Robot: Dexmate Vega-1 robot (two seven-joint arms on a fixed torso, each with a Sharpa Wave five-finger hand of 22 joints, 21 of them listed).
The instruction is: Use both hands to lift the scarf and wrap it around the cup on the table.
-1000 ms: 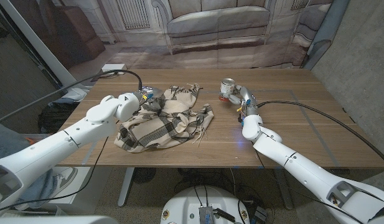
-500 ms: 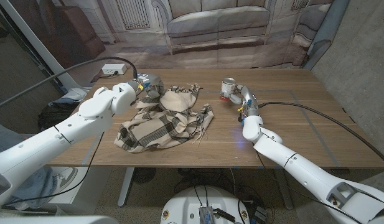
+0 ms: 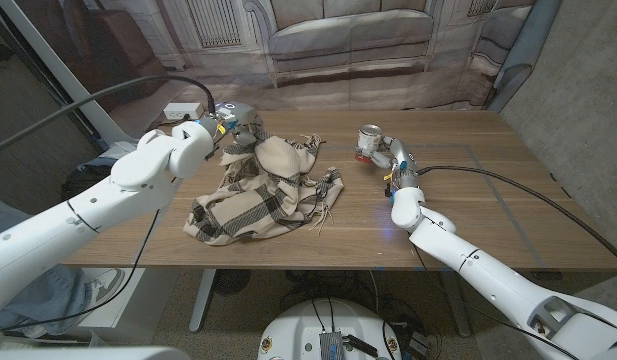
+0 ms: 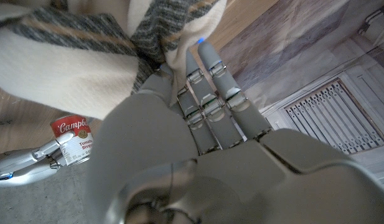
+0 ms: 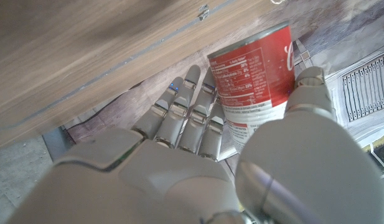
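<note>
The left hand point(image 3: 231, 128) pinches a corner of the plaid scarf point(image 3: 263, 190) between its fingers point(image 4: 207, 74), lifting that end while the rest trails on the table point(image 3: 468, 215) below them. The right hand point(image 3: 385, 153) has its fingers point(image 5: 179, 106) wrapped around the red soup can point(image 5: 257, 87), thumb on the other side.

Can't really see how the left hand point(image 4: 198, 143) holds the scarf point(image 3: 263, 190). In the left wrist view the fingertips point(image 4: 201, 53) vanish into the folds and the cloth runs off the frame, so the contact is buried. Head view is no help, the hand is a small grey lump at the scarf's far corner. The soup can point(image 5: 257, 93) by the right hand point(image 5: 198, 168) is half covered by the thumb, but its label is clear enough to read.
</note>
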